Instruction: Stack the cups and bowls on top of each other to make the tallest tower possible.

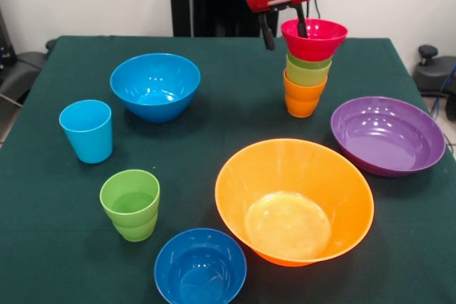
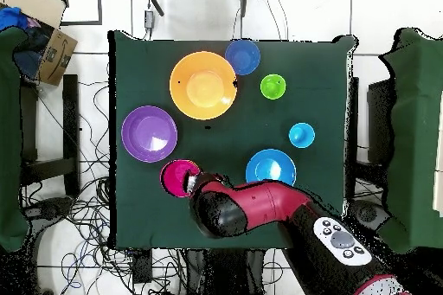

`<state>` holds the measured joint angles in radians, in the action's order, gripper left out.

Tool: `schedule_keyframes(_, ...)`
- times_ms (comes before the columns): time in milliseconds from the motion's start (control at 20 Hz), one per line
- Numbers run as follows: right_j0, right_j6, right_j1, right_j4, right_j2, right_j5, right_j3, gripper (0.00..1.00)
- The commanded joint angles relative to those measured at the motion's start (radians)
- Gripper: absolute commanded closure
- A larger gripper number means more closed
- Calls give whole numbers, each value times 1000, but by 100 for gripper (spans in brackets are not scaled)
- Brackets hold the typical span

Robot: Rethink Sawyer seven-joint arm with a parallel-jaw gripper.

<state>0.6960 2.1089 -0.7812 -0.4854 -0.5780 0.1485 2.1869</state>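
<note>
Nearest, a small dark-blue glossy plastic bowl [image 1: 200, 267] on the green table [image 1: 64, 247]; beside it, the large orange plastic bowl [image 1: 294, 201]. At the far side stands the tower [image 1: 308, 76], red bowl uppermost. The tool [image 1: 286, 32], open, straddles its rim.

Table from above: bowls and cups spread out, arm reaching in.

Green table [image 2: 229, 214]. Red bowl [image 2: 177, 176] beside the purple bowl [image 2: 149, 133]; the red arm [image 2: 260, 208] (dark, bulky at its end) overlaps the red bowl's rim. Big orange bowl [image 2: 203, 85] touches a small blue bowl [image 2: 242, 56]. Green cup [image 2: 273, 86], light blue cup [image 2: 301, 135], second blue bowl [image 2: 271, 169] stand apart.
</note>
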Motion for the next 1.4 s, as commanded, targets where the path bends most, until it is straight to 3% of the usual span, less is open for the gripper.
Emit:
schedule_keyframes(50, 12, -2, -13, 67, -74, 175, 50, 0)
schedule_keyframes(850, 116, -115, -161, 171, -203, 425, 10, 0)
schedule_keyframes(1050, 109, -160, -169, 142, -205, 501, -69, 0)
schedule_keyframes(1400, 54, -193, -111, 19, -159, 560, -233, 0)
